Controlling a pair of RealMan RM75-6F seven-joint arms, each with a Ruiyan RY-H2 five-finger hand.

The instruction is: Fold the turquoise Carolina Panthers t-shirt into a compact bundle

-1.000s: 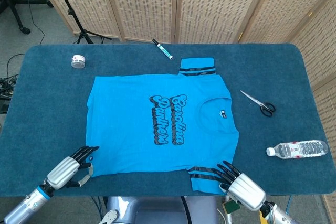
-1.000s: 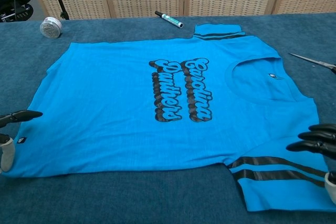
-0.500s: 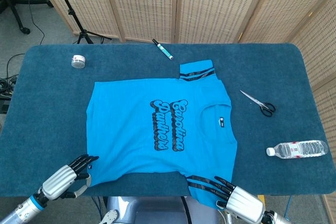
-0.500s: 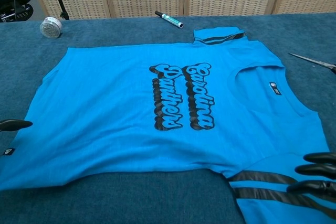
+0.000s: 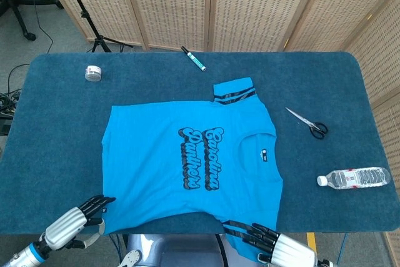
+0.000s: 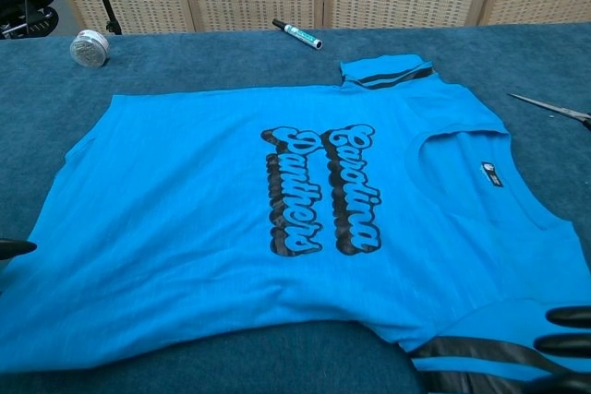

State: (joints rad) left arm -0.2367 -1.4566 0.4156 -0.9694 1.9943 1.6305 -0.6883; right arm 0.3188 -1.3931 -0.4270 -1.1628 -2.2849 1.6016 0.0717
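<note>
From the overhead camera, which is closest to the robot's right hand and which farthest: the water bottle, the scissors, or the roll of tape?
From the right hand:
1. Water bottle, at the table's right edge.
2. Scissors, farther back on the right.
3. Roll of tape, far left corner.

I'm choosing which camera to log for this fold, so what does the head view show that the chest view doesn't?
Only the head view shows the water bottle at the right, the full scissors with their handles, the metal backs of the left hand and right hand, and the whole table. Only the chest view shows the print and neck label up close; there the hands are just dark fingertips at the frame edges. Both show the flat t-shirt, the marker and the tape roll.
</note>
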